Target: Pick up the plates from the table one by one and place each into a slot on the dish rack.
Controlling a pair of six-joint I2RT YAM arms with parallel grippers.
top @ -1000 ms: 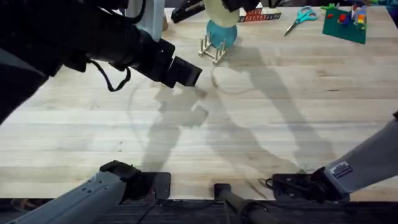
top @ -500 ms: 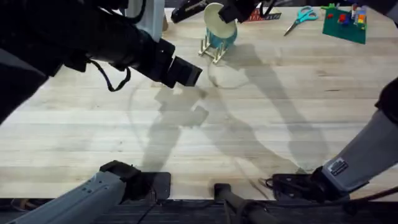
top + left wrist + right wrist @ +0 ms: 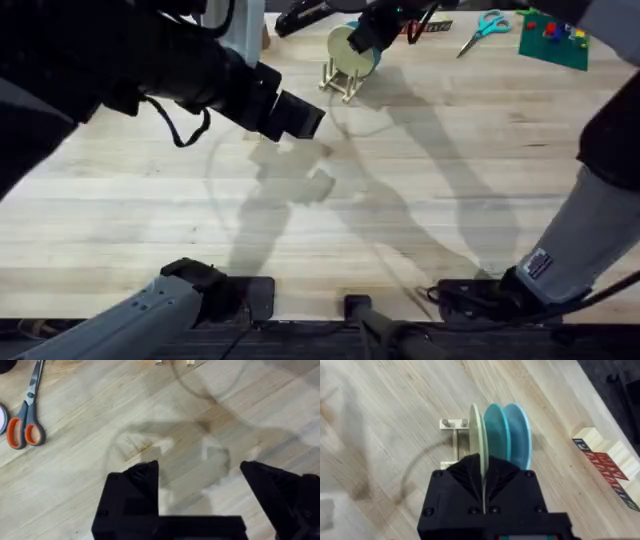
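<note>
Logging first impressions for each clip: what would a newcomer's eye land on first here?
First, the right hand at the far side of the table, shut on a cream plate held on edge over the small wooden rack, beside two blue plates already standing there. Next, the left arm looming large and dark at the upper left of the overhead view, its hand open above bare wood.

Robot lab bench: plank table (image 3: pixel 420 190), scissors (image 3: pixel 484 27), toy blocks (image 3: pixel 553 30) as props.
</note>
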